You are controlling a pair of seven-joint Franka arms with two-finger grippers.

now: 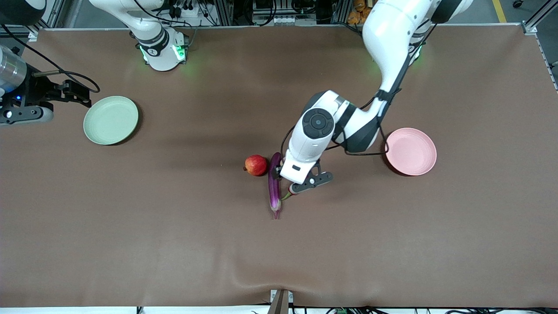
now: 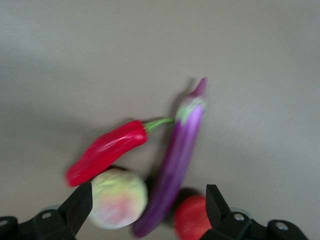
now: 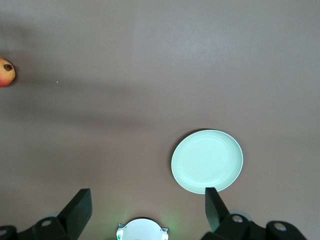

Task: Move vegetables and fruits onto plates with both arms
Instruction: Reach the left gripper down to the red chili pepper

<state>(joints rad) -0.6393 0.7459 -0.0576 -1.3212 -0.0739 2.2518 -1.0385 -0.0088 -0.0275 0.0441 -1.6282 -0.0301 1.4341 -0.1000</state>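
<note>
the left end effector (image 2: 145,207) hangs with its fingers spread wide and empty over the cluster of produce at the middle of the table (image 1: 174,244). the eggplant (image 1: 274,185) lies lengthwise there, its stem end nearer the front camera. the apple (image 1: 256,165) sits just beside it, at its 10 o'clock in the front view. in the left wrist view the chili pepper (image 2: 107,151) rests with its green stem against the eggplant, and the peach (image 2: 119,198) lies touching both.

the right end effector (image 3: 145,207) waits open and empty above the table at the right arm's end, near the green plate (image 1: 111,120). the pink plate (image 1: 411,151) lies toward the left arm's end, at 3 o'clock from the cluster, well apart from it.
</note>
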